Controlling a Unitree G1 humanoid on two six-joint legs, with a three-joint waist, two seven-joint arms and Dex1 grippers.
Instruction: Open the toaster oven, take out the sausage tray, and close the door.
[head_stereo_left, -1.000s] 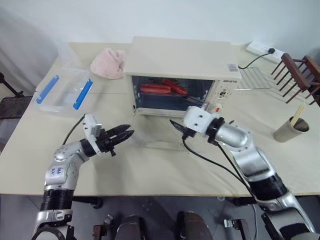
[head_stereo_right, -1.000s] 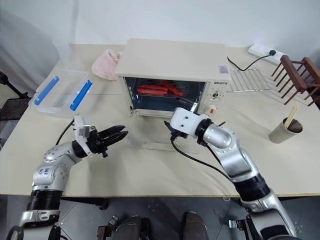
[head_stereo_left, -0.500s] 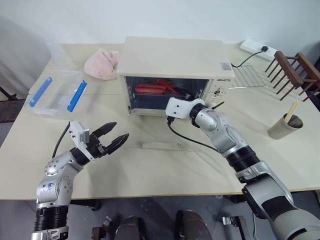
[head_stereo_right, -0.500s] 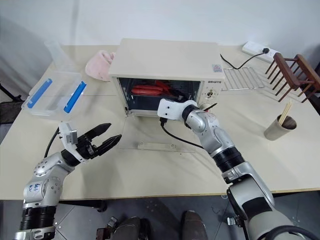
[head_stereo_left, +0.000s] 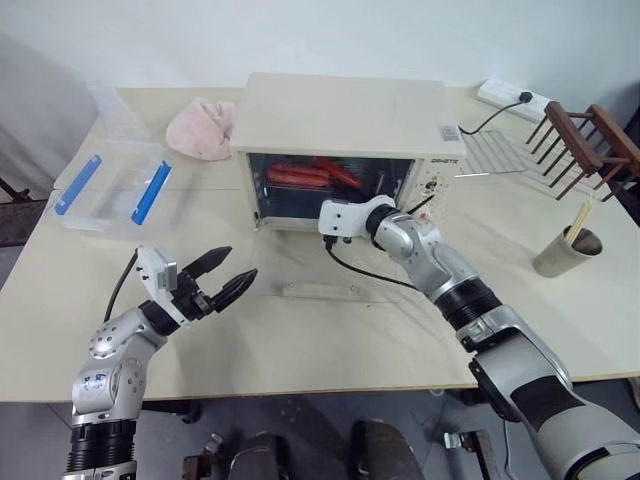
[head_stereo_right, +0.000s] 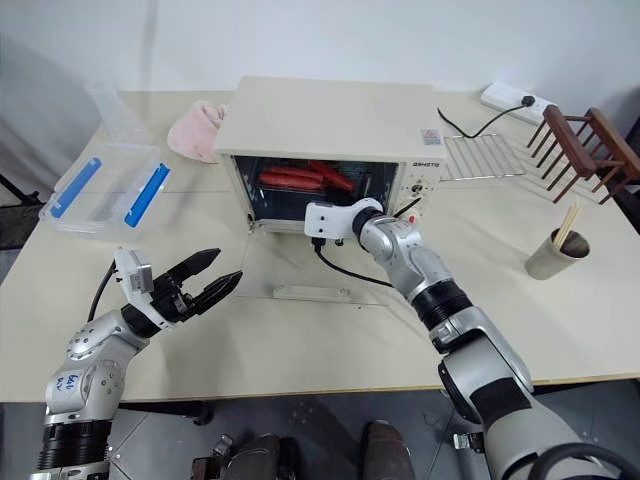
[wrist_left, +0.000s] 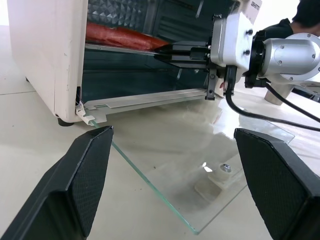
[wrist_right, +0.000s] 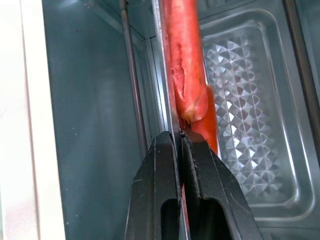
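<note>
Inside toaster oven: right jaws pinch sausage tray rim, seemingly.

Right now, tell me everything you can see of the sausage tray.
The sausage tray is shiny metal, shallow, with long red sausages lying on it. It sits level on a rail inside the toaster oven, above the open door. The right gripper is shut on its front rim.

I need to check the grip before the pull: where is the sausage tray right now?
The sausage tray sits inside the open toaster oven at the table's middle, above the lowered door. The right gripper is shut on its front rim.
</note>
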